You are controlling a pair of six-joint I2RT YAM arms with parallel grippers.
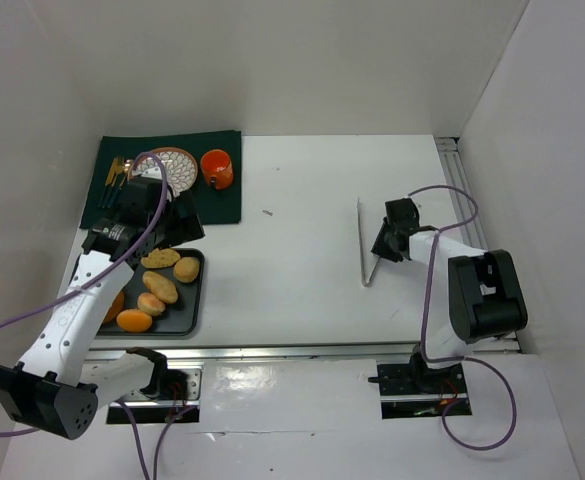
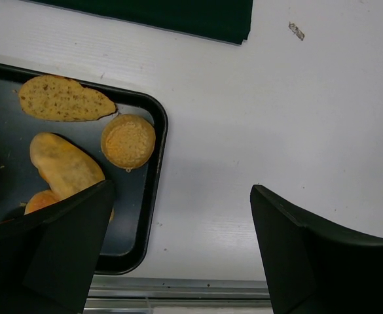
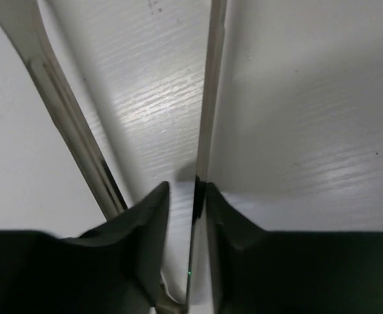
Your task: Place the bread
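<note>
Bread rolls (image 2: 127, 140) lie in the black tray (image 2: 160, 131) at the surface's left — likely light, soft, crushable; take one across its middle, gently. Left gripper (image 2: 181, 196) gapes above the tray's edge. Right gripper (image 3: 181, 196) straddles one arm of the tongs (image 3: 207, 98) — clamped or not, unclear.

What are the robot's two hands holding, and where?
Left gripper: nothing. Right gripper straddles one arm of the metal tongs; a firm grip cannot be told.
</note>
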